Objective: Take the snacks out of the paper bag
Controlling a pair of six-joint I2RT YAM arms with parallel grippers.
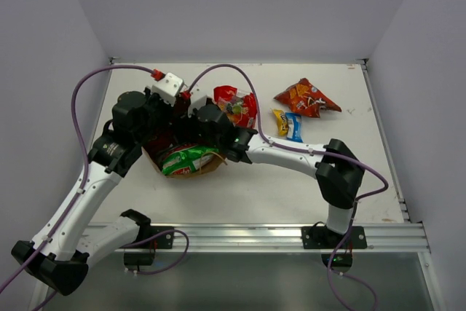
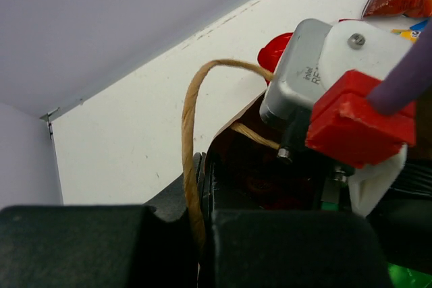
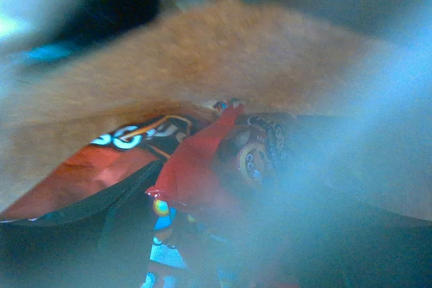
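Observation:
The brown paper bag (image 1: pixel 210 167) stands upright at centre left, with a green-and-white snack (image 1: pixel 188 159) at its mouth. My left gripper (image 1: pixel 162 130) is shut on the bag's rim and its twisted handle (image 2: pixel 189 133), pinched between the fingers (image 2: pixel 202 180). My right gripper (image 1: pixel 211 127) reaches into the bag, its fingers hidden. The right wrist view is blurred and shows the paper wall (image 3: pixel 202 52) and red packets (image 3: pixel 196 173) inside. A red snack (image 1: pixel 237 105), an orange-red snack (image 1: pixel 306 97) and a small yellow-and-blue snack (image 1: pixel 287 125) lie on the table outside.
The white table (image 1: pixel 306 180) is walled at the back and both sides. A metal rail (image 1: pixel 277 237) runs along the near edge by the arm bases. Purple cables loop over both arms. The right wrist's camera housing (image 2: pixel 337 92) crowds the left wrist view.

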